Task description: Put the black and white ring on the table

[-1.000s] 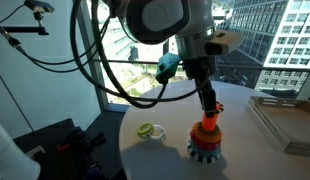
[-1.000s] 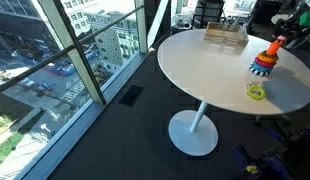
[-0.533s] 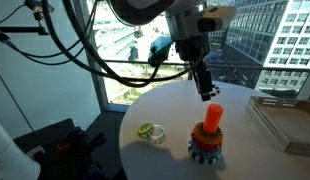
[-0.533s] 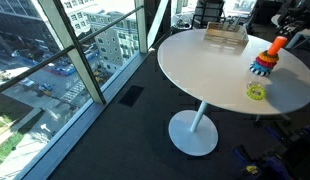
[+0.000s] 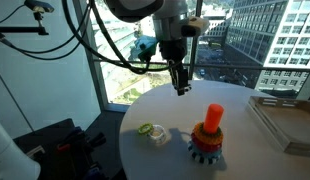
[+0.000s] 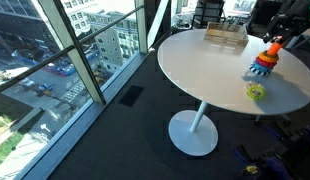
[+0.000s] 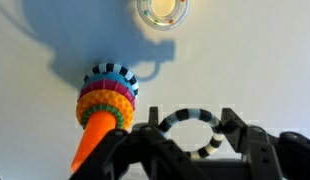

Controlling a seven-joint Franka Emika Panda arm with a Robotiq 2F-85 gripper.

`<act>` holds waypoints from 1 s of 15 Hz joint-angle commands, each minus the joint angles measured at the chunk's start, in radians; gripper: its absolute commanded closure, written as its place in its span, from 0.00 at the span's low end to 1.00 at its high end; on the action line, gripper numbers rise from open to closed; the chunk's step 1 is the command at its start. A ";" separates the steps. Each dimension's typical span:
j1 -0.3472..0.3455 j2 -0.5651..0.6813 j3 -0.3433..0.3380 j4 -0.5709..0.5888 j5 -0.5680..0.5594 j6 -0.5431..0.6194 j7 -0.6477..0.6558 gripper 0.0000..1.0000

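Above the table (image 5: 167, 160), the gripper (image 5: 181, 88) has risen off the stacking toy (image 5: 207, 141) and swung toward the yellow-green ring (image 5: 148, 130), its fingers pinching the black and white ring (image 7: 195, 113), banded dark and pale, held aloft.

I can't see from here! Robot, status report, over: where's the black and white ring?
Gripper shut on the black and white ring, held above the table. Ring not down yet. Stacking toy, yellow-green ring and clear beaded ring below, bare tabletop beside them.

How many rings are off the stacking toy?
3. The black and white ring is gripped in the pincer above the table; the yellow-green ring and a clear beaded ring lie on the table near the stacking toy.
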 commanded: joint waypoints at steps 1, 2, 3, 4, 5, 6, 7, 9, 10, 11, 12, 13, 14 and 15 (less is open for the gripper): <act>0.017 0.035 0.020 0.017 0.018 -0.059 -0.046 0.61; 0.022 0.048 0.026 0.018 0.012 -0.066 -0.041 0.61; 0.026 0.065 0.034 0.018 -0.001 -0.066 -0.024 0.61; 0.030 0.080 0.041 0.014 -0.013 -0.055 -0.009 0.61; 0.033 0.097 0.048 0.012 -0.021 -0.049 0.001 0.61; 0.038 0.113 0.054 0.009 -0.026 -0.040 0.010 0.61; 0.042 0.129 0.059 0.007 -0.031 -0.031 0.018 0.61; 0.051 0.158 0.065 0.003 -0.043 -0.011 0.038 0.61; 0.055 0.171 0.067 0.000 -0.048 0.002 0.048 0.61; 0.060 0.185 0.067 -0.004 -0.057 0.022 0.064 0.61; 0.064 0.198 0.066 -0.005 -0.063 0.038 0.074 0.61; 0.068 0.213 0.065 -0.005 -0.070 0.054 0.087 0.61; 0.072 0.226 0.062 -0.007 -0.077 0.075 0.098 0.61; 0.075 0.239 0.060 -0.007 -0.083 0.086 0.107 0.61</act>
